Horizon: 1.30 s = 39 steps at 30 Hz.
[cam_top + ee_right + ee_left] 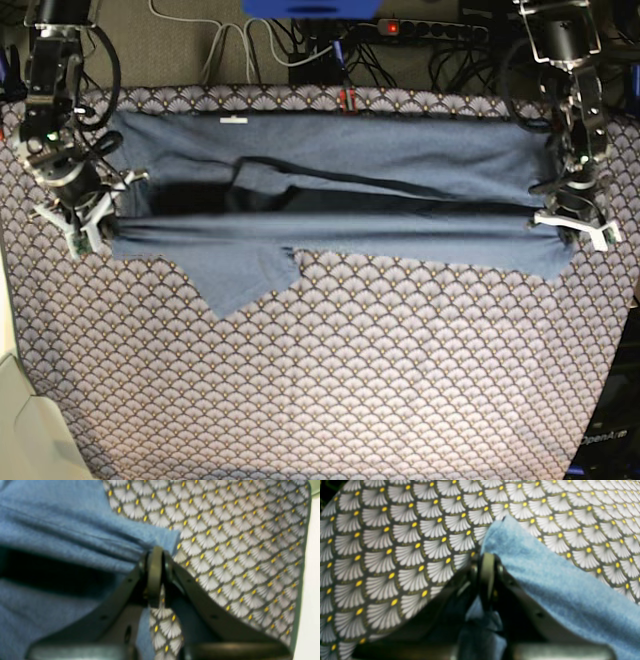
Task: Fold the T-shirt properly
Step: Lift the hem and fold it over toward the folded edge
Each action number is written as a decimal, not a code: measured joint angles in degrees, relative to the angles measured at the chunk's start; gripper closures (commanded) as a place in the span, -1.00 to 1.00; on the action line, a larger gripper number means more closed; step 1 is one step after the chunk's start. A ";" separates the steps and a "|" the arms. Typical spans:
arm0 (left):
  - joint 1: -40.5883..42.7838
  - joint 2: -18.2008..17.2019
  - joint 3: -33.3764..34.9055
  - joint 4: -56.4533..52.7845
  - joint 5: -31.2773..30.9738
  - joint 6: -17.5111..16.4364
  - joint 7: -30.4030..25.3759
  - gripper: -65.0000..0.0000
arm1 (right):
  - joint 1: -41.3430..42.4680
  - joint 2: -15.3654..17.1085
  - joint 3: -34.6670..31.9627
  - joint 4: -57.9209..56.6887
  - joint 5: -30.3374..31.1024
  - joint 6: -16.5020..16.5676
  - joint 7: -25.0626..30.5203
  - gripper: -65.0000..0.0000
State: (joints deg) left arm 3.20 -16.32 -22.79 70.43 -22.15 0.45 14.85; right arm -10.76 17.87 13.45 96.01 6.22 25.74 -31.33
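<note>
Scallop-patterned tablecloth (350,380) spread over the tabletop under my hands, white fans with yellow dots, tangle of cables (250,50) on the floor beyond my hands, power strip (420,30) with a red light there, blue object (310,7) at the far edge

My two arms are black, jointed metal columns with rounded motor housings and dark cables looped along them. My right gripper (88,222), a black wrist block ending in pale grey, white-edged finger brackets, shows small screws on its frame. My left gripper (572,222) has the same pale brackets under a silvery-grey housing. Seen from my wrist cameras, each gripper is a pair of dark grey, flat plates angled into a V, dotted with small round screw holes and tipped with a dull olive, rounded rubbery pad (154,575), with a grey crossbar along the bottom edge.
</note>
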 measured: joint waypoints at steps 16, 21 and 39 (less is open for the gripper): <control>7.02 0.31 -8.63 11.72 -9.64 -0.46 15.28 0.98 | -2.95 -0.39 0.44 0.02 -0.02 0.00 0.63 1.00; 8.13 0.15 -10.64 11.85 -9.64 -0.46 18.45 0.98 | -3.10 -0.44 0.42 0.76 0.13 0.00 0.61 1.00; 9.16 1.73 -10.99 11.30 -8.79 -0.04 17.94 0.98 | -5.20 -0.55 0.44 0.74 -0.42 -0.02 -0.04 1.00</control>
State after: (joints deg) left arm 12.36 -14.59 -33.78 81.73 -30.94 0.40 32.80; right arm -15.97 17.32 13.89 96.75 5.80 25.71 -31.38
